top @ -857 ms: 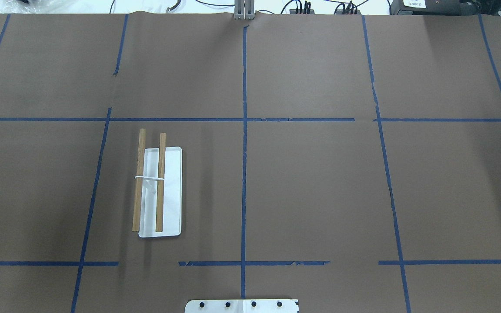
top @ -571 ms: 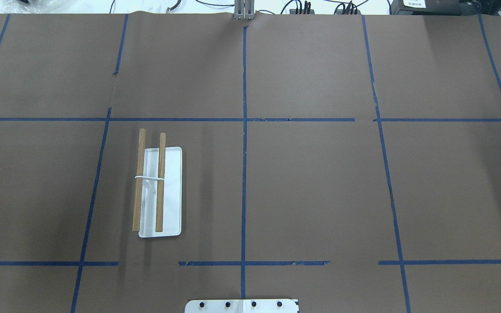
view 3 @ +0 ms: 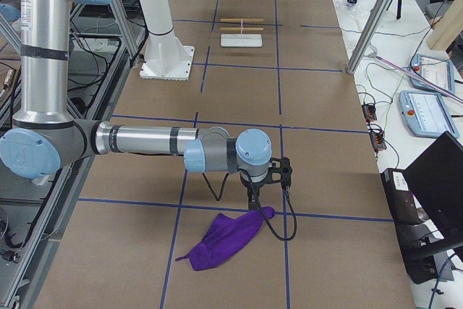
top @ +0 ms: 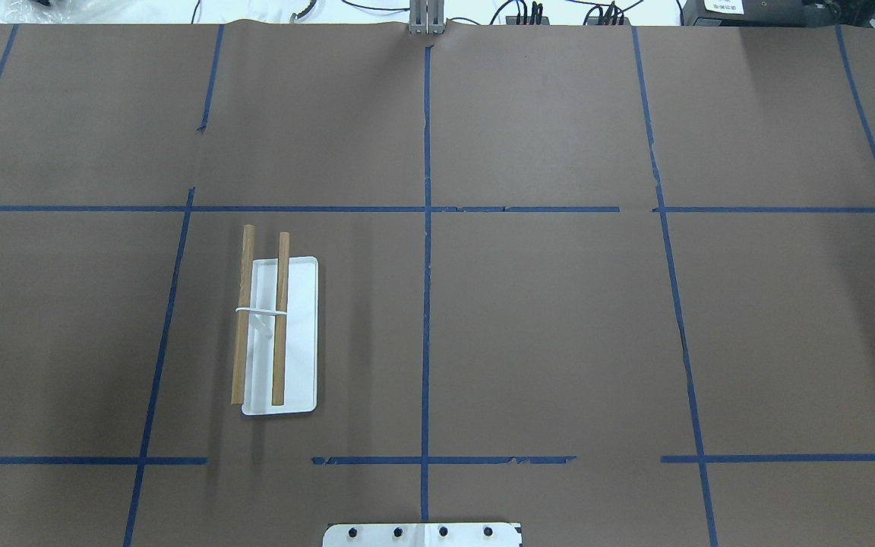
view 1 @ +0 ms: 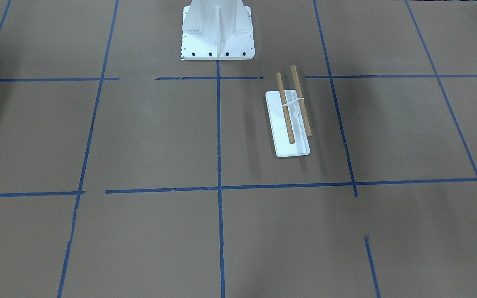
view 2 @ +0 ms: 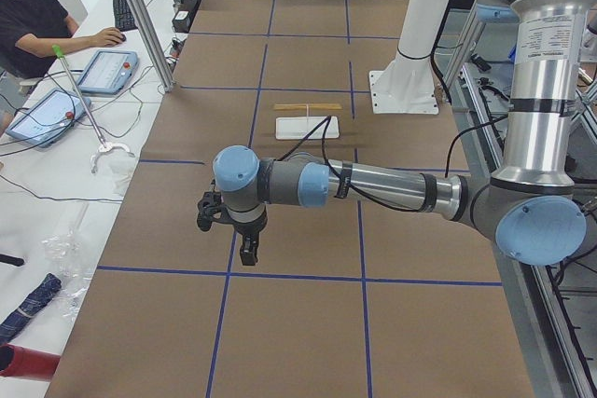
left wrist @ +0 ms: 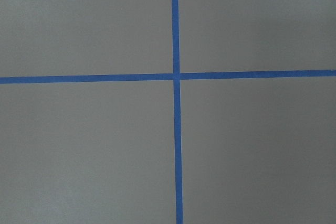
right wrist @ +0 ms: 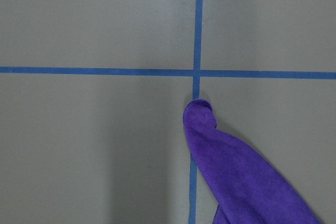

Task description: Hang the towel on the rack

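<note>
Right end effector hangs over one tip of a crumpled purple cloth towel, probably to lift it by that corner. I cannot tell whether it is spread or pinching. White-based rack of two wooden rods stands far beyond it.

Purple towel crumpled, far from rack
</note>
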